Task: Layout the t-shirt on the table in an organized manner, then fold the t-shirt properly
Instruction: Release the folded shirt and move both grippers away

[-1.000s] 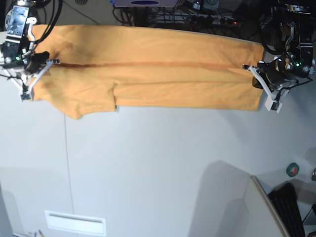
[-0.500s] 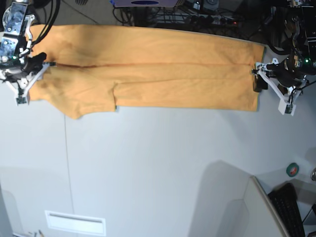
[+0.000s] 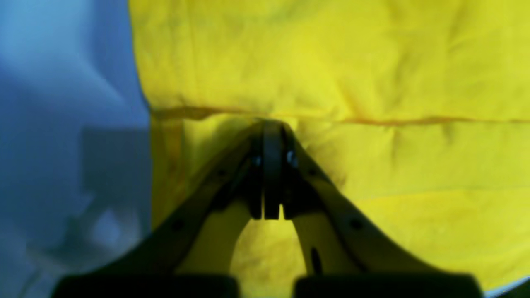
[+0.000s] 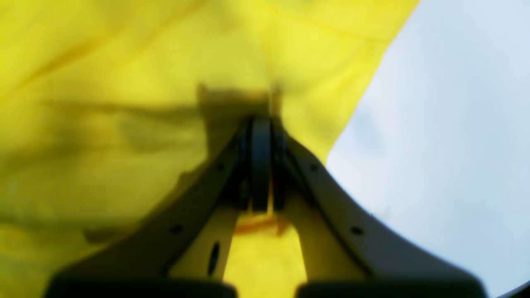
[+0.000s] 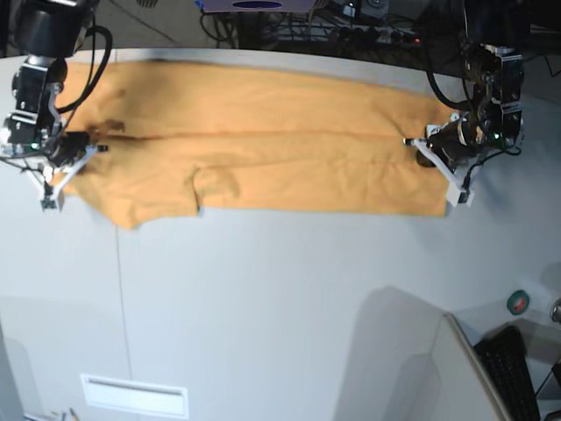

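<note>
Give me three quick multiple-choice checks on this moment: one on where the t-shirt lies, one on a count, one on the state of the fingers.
1. Where does the t-shirt lie on the table in the base view?
A. Spread along the far edge
B. Bunched at the near edge
C. Hanging off the right side

2. How many garments are in view?
A. One
B. Two
C. Three

3. How do the fingers of the left gripper and right gripper stand?
A. Both spread wide above the cloth
B. One open, one shut
C. Both shut, at the cloth

Answers:
1. A, since the orange cloth stretches across the far part of the table between the two arms.
2. A, since only the orange t-shirt shows.
3. C, since both wrist views show the fingers pressed together with their tips at a crease in the fabric.
</note>
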Action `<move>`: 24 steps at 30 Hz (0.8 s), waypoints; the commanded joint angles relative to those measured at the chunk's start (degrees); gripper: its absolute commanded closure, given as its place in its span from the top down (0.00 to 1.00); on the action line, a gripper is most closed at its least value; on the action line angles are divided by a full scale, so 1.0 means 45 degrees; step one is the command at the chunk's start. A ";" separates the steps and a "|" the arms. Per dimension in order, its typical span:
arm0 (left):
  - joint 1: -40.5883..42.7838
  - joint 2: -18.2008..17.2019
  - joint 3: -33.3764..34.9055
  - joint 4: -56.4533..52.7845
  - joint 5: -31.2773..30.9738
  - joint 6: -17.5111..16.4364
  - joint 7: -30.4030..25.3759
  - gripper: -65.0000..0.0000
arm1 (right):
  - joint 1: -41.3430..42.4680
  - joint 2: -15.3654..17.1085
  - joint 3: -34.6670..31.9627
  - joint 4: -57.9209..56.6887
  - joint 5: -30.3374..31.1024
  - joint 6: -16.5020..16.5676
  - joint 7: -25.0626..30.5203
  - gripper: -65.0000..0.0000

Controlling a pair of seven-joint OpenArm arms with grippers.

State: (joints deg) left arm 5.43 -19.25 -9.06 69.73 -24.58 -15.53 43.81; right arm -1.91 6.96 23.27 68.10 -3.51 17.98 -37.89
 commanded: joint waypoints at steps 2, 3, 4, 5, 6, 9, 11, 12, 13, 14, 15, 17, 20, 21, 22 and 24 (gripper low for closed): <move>-0.0865 -0.0051 0.0460 -0.1265 0.0255 0.0140 0.0081 0.00 | 0.0435 0.0123 -0.0003 -0.1135 -0.0090 -0.0039 -0.0049 0.00; -0.1295 -0.0051 0.0656 -0.1773 0.0255 0.0140 -0.0115 0.00 | 0.0747 0.0143 -0.0003 -0.1604 -0.0090 -0.0039 0.0185 0.00; -0.1705 -0.0051 0.0890 -0.2261 0.0353 0.0140 -0.0329 0.00 | 0.1060 0.0221 -0.0003 -0.2014 -0.0090 -0.0039 0.0322 0.00; -0.2115 -0.0031 0.1085 -0.2613 0.0568 0.0140 -0.0505 0.00 | 0.1314 0.0358 0.0016 -0.2326 -0.0090 -0.0039 0.0381 0.00; -0.2565 0.0008 0.1222 -0.2925 0.0920 0.0140 -0.0622 0.00 | 0.1607 0.0475 0.0016 -0.2600 -0.0090 -0.0058 0.0420 0.00; -0.3600 0.0360 0.1203 -0.3433 0.1838 0.0140 -0.0681 0.00 | 0.2349 0.0553 0.0016 -0.2991 -0.0090 -0.0058 0.0420 0.00; -0.4069 0.0457 0.1203 -0.3394 0.2268 0.0140 -0.0642 0.00 | 0.2642 0.0573 0.0016 -0.2854 -0.0109 -0.0058 0.0361 0.00; -0.4167 0.0477 0.1203 -0.3238 0.2326 0.0140 -0.0642 0.00 | 0.2701 0.0573 0.0016 -0.2619 -0.0109 -0.0058 0.0342 0.00; -0.4225 0.0457 0.1203 -0.3042 0.2287 0.0140 -0.0642 0.00 | 0.2720 0.0573 0.0016 -0.2346 -0.0109 -0.0058 0.0342 0.00; -0.4225 0.0438 0.1183 -0.2808 0.2287 0.0140 -0.0622 0.00 | 0.2701 0.0573 0.0016 -0.1916 -0.0109 -0.0058 0.0342 0.00; -0.4225 0.0399 0.1163 -0.2437 0.2287 0.0140 -0.0603 0.00 | 0.2584 0.0553 0.0016 -0.1369 -0.0109 -0.0058 0.0322 0.00; -0.4030 0.0379 0.0753 -0.1636 0.2287 0.0140 -0.0193 0.00 | 0.2369 0.0514 0.0036 -0.0138 -0.0109 -0.0058 -0.0088 0.00; -0.3483 0.0477 -0.1142 0.0025 0.2287 0.0081 0.0530 0.00 | 0.2134 0.0416 0.0036 0.1815 -0.0031 -0.0058 -0.0928 0.00; -0.3249 0.0516 -0.1708 0.0591 0.2268 0.0081 0.0667 0.00 | 0.2115 0.0260 0.0036 0.2401 -0.0031 -0.0058 -0.1163 0.00; -0.2975 0.0614 -0.2314 0.1216 0.2170 0.0061 0.0765 0.00 | 0.2115 0.0065 0.0036 0.2968 -0.0031 -0.0039 -0.1397 0.00; -0.2448 0.0614 -0.3193 0.2135 0.1721 0.0061 0.0804 0.00 | 0.2232 -0.0111 -0.0081 0.3515 -0.0031 0.0039 -0.1612 0.00</move>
State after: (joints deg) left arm -5.04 -15.99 -23.70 78.76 -16.12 -15.00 47.64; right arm 7.38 6.20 23.11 83.31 -4.16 17.89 -45.58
